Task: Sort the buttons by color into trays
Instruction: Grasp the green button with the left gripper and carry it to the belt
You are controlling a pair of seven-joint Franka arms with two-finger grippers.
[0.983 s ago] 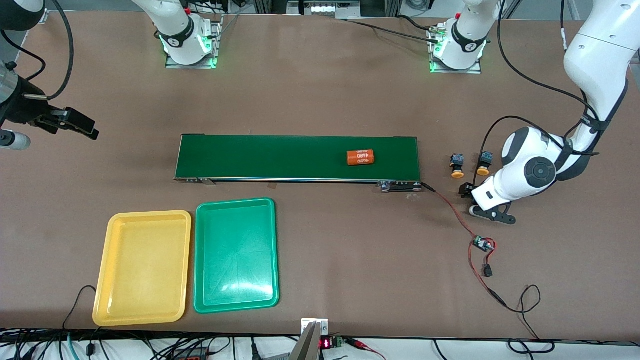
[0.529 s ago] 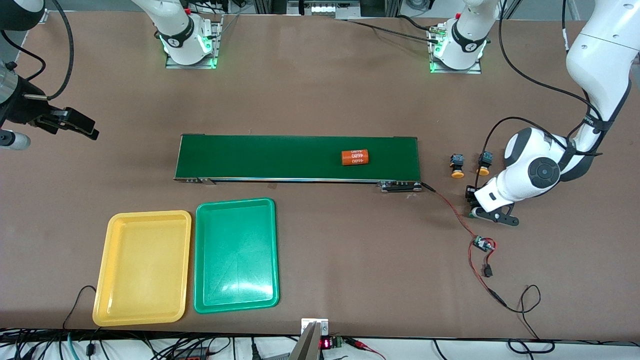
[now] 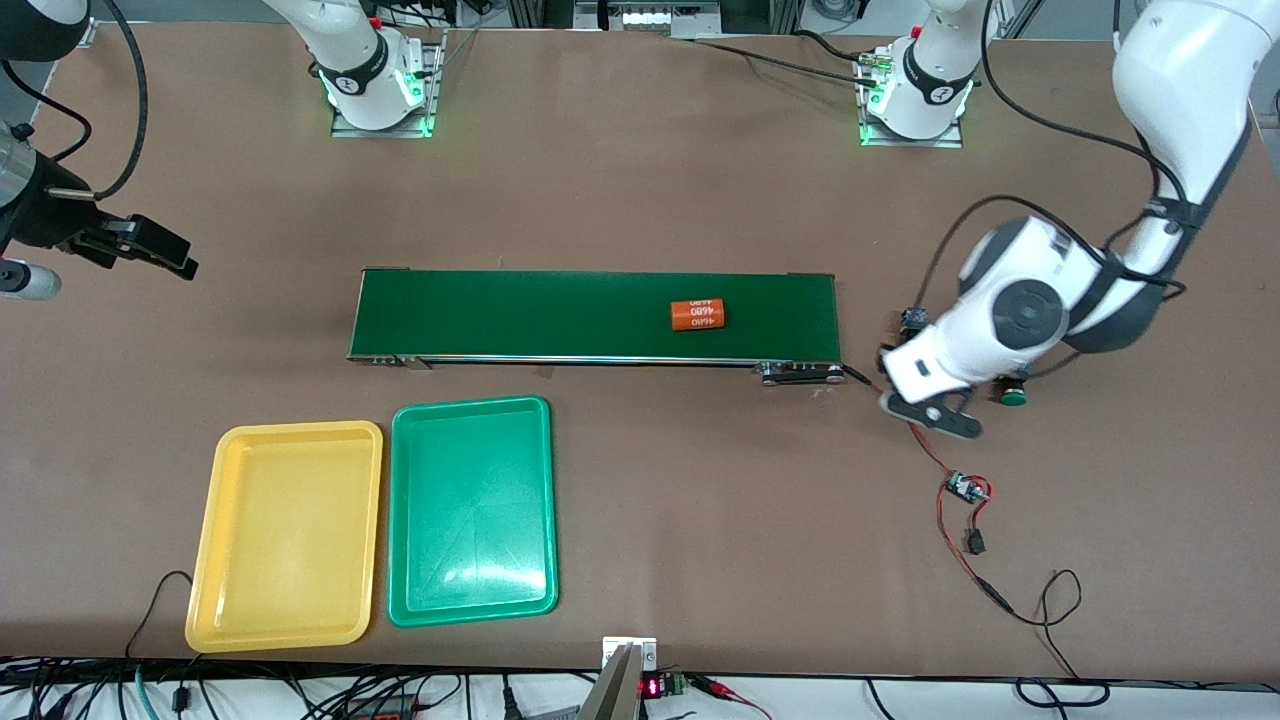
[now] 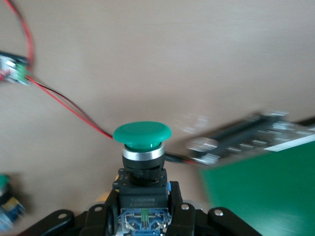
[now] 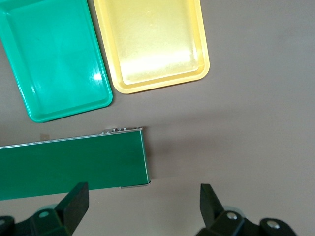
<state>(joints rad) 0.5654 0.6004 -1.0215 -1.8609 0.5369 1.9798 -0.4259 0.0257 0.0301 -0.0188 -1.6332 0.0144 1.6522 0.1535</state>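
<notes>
**Hazards.** The left jaws are clamping the dark body of a green button (image 4: 142,135), with the cap pointing away from the wrist. They are hovering over the bench just off the 3 o'clock end of the conveyor belt (image 3: 550,315).

- The grip is sitting low on the body, so a fast swing is likely to tilt or shed the button.
- A red wire (image 3: 905,425) is running beneath the jaws toward a small circuit board (image 3: 965,488). A low pass is risking a snag.
- An orange cylinder (image 3: 697,315) is lying on the belt. A path across the belt needs height.
- The green tray (image 3: 470,405) and yellow tray (image 3: 290,430) are lying side by side, rims almost touching, at 7 o'clock from the belt. An off-target release is liable to land in the wrong colour.
- The right jaws are standing wide apart and holding nothing. The right arm is waiting over the bench off the belt's 9 o'clock end (a possible clash on the way to the trays).

**Item condition.** The held button is showing a smooth domed green cap, a metal collar and a labelled dark block. A second green button (image 3: 1013,397) is resting on the bench at 3 o'clock from the left jaws. One more dark button body (image 3: 912,318) is showing at 12 o'clock from them, but its cap colour cannot be told. Both trays are lying empty.
</notes>
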